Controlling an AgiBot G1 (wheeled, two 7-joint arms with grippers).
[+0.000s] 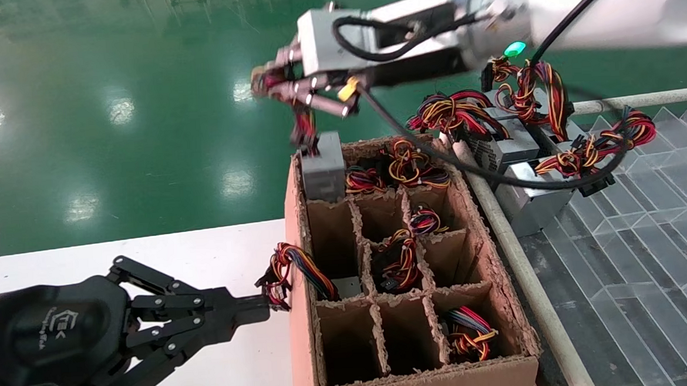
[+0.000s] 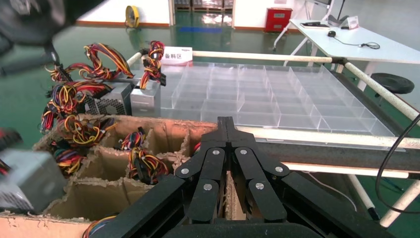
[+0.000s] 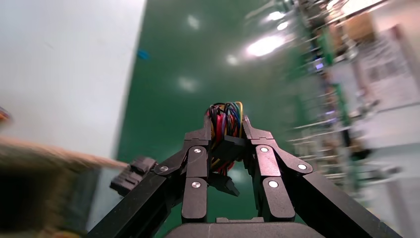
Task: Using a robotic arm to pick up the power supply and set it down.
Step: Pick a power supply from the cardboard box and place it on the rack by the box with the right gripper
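My right gripper (image 1: 272,84) reaches in from the upper right and is shut on the coloured wire bundle (image 3: 225,116) of a grey power supply (image 1: 323,167). The supply hangs upright by its wires at the back-left cell of the cardboard box (image 1: 505,311), its top above the rim. In the left wrist view it is a blurred grey block (image 2: 27,181). My left gripper (image 1: 261,308) is shut with nothing in it, well above the white table (image 1: 205,247), its tip beside wires (image 1: 291,266) that spill over the box's left wall.
The box is split into cells, and several hold power supplies with wire bundles (image 1: 397,261). More supplies (image 1: 511,143) are stacked behind the box's right side. A white pipe rail (image 1: 524,266) and clear plastic trays (image 1: 645,230) lie to the right. Green floor lies beyond.
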